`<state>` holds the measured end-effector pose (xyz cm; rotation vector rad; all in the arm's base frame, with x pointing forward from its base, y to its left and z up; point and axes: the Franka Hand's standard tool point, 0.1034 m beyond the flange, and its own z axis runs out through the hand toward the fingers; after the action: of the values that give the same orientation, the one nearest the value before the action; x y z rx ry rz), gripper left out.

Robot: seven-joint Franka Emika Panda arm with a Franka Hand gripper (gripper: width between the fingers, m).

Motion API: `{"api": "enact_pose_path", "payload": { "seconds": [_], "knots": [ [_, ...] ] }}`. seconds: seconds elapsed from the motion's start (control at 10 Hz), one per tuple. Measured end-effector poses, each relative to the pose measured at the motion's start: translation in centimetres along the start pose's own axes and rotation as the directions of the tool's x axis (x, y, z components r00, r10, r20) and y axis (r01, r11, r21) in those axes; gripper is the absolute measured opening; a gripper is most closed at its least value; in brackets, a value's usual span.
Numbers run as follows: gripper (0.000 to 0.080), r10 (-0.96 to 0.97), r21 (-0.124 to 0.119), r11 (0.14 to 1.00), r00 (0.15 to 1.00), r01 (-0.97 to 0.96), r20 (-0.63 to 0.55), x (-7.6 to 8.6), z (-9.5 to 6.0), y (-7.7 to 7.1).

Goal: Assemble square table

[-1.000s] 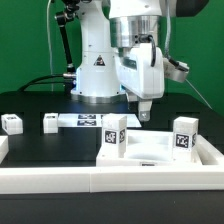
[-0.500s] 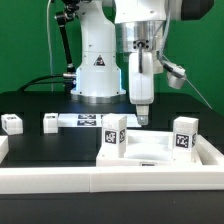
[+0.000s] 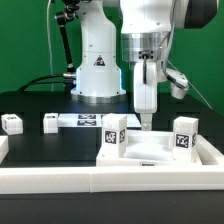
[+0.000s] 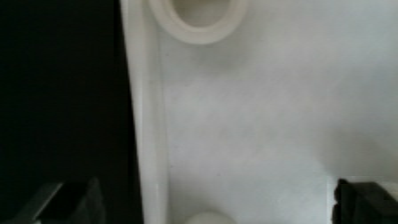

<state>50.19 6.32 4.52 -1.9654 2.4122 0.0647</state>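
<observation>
Over the far edge of the square table top (image 3: 135, 157), on the exterior view's right, the gripper (image 3: 146, 121) hung with its jaws spread wide and nothing between them. The wrist view showed the dark fingertips (image 4: 365, 197) well apart, with the top's white surface and one round hole (image 4: 196, 20) below. The top lay against the long border rail (image 3: 60, 180). Two tagged legs (image 3: 115, 134) stood at its corners; whether they were screwed in could not be told. Two loose legs (image 3: 11, 123) waited well apart, on the exterior view's left, beside the marker board (image 3: 85, 122).

The likeliest trouble seemed to be a descent slightly off line. One finger could land on the raised rim instead of straddling it and push or tip the top. The nearer standing leg was also close enough to be clipped, which could knock it askew.

Compared with a second before, the hand had turned from an oblique pose to edge-on and had drifted a little toward the exterior view's right. The jaws were as wide as before, and no part had moved.
</observation>
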Motion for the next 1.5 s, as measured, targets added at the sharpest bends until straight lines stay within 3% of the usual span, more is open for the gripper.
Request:
{"api": "enact_pose_path", "payload": {
  "seconds": [0.2,0.6,0.8,1.2,1.4,1.5],
  "knots": [
    [0.0649,-0.019,-0.014,1.0,1.0,0.019,-0.011,-0.2,0.8,0.5],
    [0.0649,-0.031,-0.014,0.999,0.999,0.031,-0.014,-0.1,1.0,0.6],
    [0.0649,-0.041,-0.025,0.999,0.999,0.041,-0.036,0.4,2.3,1.2],
    [0.0649,-0.052,-0.04,0.998,0.997,0.051,-0.049,0.8,3.3,1.6],
    [0.0621,-0.054,-0.04,0.998,0.997,0.052,-0.05,0.8,3.3,1.6],
    [0.0447,-0.054,-0.04,0.998,0.997,0.052,-0.05,0.8,3.3,1.7]
  ]
}}
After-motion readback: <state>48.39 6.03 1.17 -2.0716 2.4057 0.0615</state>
